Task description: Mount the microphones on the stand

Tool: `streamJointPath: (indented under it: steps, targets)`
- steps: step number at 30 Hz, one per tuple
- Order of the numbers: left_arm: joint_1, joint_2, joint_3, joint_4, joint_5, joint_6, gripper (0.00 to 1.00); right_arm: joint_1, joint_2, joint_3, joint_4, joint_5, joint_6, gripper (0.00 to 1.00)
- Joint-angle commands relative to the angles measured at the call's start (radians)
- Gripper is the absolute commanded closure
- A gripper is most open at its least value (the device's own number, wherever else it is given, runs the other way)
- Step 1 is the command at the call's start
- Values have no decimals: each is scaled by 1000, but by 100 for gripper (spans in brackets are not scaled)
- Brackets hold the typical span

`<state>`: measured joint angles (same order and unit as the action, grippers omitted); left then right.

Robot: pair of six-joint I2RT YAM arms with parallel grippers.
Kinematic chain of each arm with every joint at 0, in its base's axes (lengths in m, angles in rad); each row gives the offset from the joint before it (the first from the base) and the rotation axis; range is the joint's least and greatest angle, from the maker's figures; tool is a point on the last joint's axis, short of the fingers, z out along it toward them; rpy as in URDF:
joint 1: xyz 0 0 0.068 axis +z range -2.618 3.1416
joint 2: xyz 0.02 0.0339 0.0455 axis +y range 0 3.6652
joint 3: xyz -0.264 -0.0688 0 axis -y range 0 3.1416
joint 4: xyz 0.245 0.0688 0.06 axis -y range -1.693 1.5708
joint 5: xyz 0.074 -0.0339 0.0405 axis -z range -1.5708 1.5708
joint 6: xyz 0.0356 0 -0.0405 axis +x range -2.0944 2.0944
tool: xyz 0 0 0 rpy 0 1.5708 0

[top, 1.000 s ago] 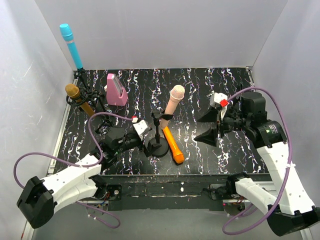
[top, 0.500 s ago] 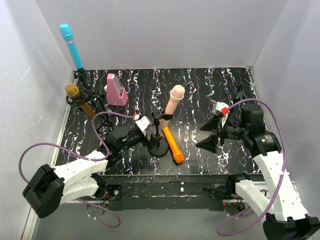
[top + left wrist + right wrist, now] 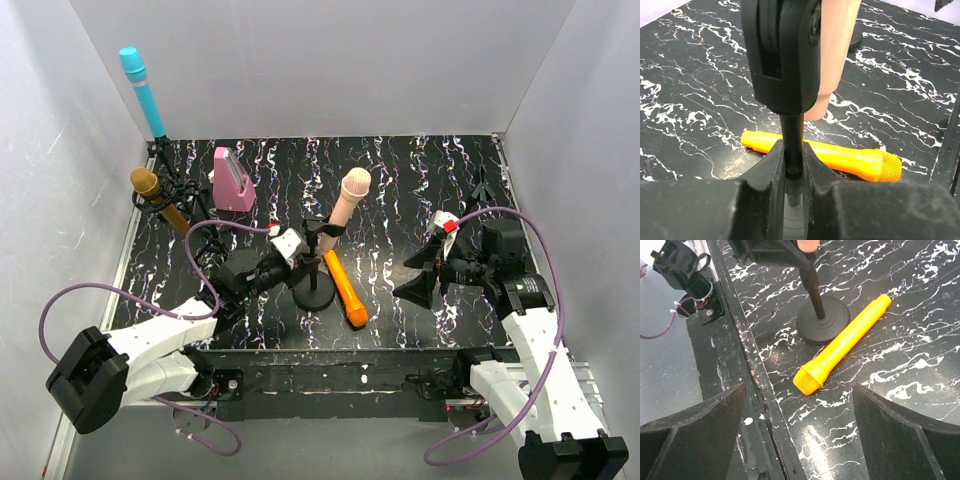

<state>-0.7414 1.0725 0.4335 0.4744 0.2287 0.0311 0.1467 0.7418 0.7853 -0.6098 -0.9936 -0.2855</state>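
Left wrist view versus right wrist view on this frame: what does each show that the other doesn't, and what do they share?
Only the left wrist view: the black clip around the peach-pink microphone.
Only the right wrist view: the stand's round base, the table's near edge, and the right fingers spread wide, holding nothing.
Both: the left fingers shut on the stand's pole, and the orange microphone lying beside the stand; the right wrist view catches only the peach-pink microphone's bottom tip.

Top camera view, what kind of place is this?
Probably a robot test cell: white walls box in a marbled tabletop, a left arm and right arm sit at its near edge, with a cyan microphone and an orange microphone as props.
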Motion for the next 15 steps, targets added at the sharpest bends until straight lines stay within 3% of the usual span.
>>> streamJointPath:
  steps: [1,5,8,15]
  targets:
    - [10,-25,54,-13,-123,58,100,-18,-13,-29,45,22,12,7]
    - [74,-4,126,-62,-152,64,100,-30,-35,-66,53,81,-7,7]
    - [183,75,194,-24,-123,55,100,-59,-71,-124,99,110,2,7]
    - [326,360,376,125,-32,26,100,-113,-99,-178,171,174,29,6]
